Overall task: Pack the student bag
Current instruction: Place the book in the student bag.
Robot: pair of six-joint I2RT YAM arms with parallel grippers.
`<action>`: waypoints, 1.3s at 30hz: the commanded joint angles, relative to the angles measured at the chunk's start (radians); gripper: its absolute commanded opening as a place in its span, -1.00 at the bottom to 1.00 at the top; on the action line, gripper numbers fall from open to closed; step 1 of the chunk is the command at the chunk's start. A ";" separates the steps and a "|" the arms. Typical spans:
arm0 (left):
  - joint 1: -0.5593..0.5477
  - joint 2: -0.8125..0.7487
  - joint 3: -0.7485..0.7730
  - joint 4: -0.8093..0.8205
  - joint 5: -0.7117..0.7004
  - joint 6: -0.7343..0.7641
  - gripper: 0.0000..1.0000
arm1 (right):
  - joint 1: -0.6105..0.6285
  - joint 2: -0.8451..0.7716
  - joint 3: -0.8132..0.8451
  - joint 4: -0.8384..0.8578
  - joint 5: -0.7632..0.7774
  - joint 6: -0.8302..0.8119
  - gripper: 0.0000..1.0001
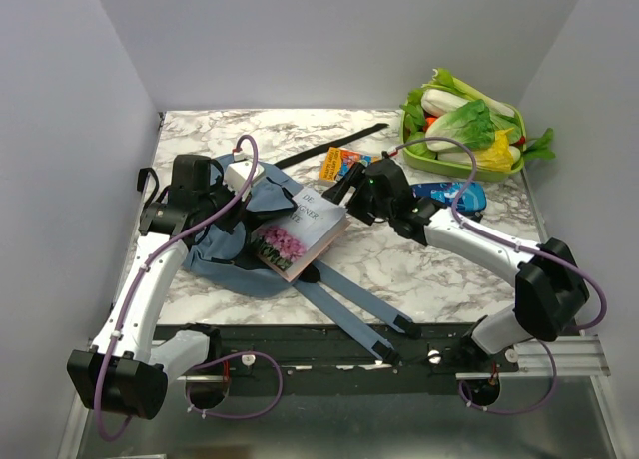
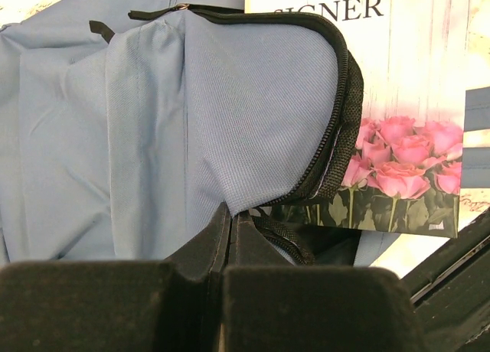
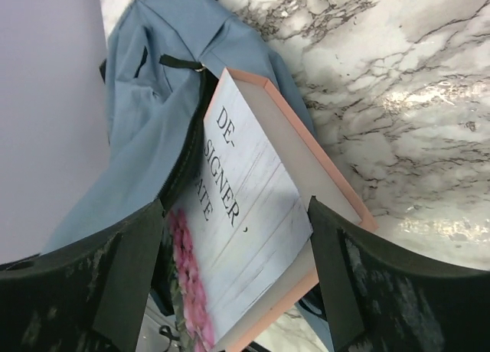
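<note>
White walls box in a marble-patterned tabletop (image 1: 449,269). The student bag (image 1: 225,261) lies slumped on its left half, just in front of the left arm, with its two shoulder straps (image 1: 344,309) trailing toward the near edge. A book (image 1: 305,234) with roses on the cover rests on the bag. Its left edge is tucked under the black zipper edge (image 2: 337,115) of the opening, and the rest sticks out to the right. A green tray (image 1: 427,165) of vegetables sits at the far right corner, well apart from all this.

The left gripper (image 2: 228,233) is closed, pinching a fold of the blue fabric right beside the zipper and holding the flap of the mouth up. The right gripper (image 3: 233,214) has its fingers spread wide, one on each side of the book's far right corner, and clamps nothing.

The bag looks light and thoroughly limp (only the book gives it any stiffness), so it will probably sag, bunch and slide along the marble rather than hold its shape. The stitched zipper trim or the black webbing seems the best place to grip, since the doubled edge gives the pads something firm. Plain cloth would likely slip or gather. The book is rigid and can be pushed by its free edge, but the bag may travel with it unless the mouth is held back.
</note>
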 commanded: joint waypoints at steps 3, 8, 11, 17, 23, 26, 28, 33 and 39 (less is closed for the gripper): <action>-0.001 -0.012 0.004 0.029 0.038 0.005 -1.00 | -0.004 -0.059 -0.024 -0.107 -0.076 -0.129 0.82; -0.001 -0.007 0.007 0.021 0.035 0.008 -1.00 | -0.006 -0.122 -0.046 -0.218 -0.087 -0.144 0.88; -0.001 -0.004 0.012 0.018 0.035 0.008 -1.00 | -0.006 -0.136 -0.041 -0.288 -0.087 -0.144 0.90; -0.001 0.000 0.015 0.018 0.038 0.010 -1.00 | -0.018 -0.110 -0.037 -0.241 -0.176 -0.155 0.94; -0.001 -0.001 0.010 0.012 0.041 0.014 -1.00 | -0.021 0.003 0.162 -0.205 -0.277 -0.239 0.94; -0.001 -0.004 0.002 0.015 0.036 0.022 -1.00 | -0.026 0.045 0.283 -0.314 -0.279 -0.325 0.96; -0.001 -0.004 -0.005 0.018 0.035 0.025 -1.00 | -0.030 0.068 0.336 -0.429 -0.277 -0.384 0.96; -0.001 -0.001 -0.014 0.030 0.033 0.028 -1.00 | -0.035 0.001 0.269 -0.486 -0.225 -0.428 1.00; -0.001 0.002 -0.013 0.035 0.033 0.023 -1.00 | -0.036 -0.119 0.106 -0.482 -0.269 -0.377 1.00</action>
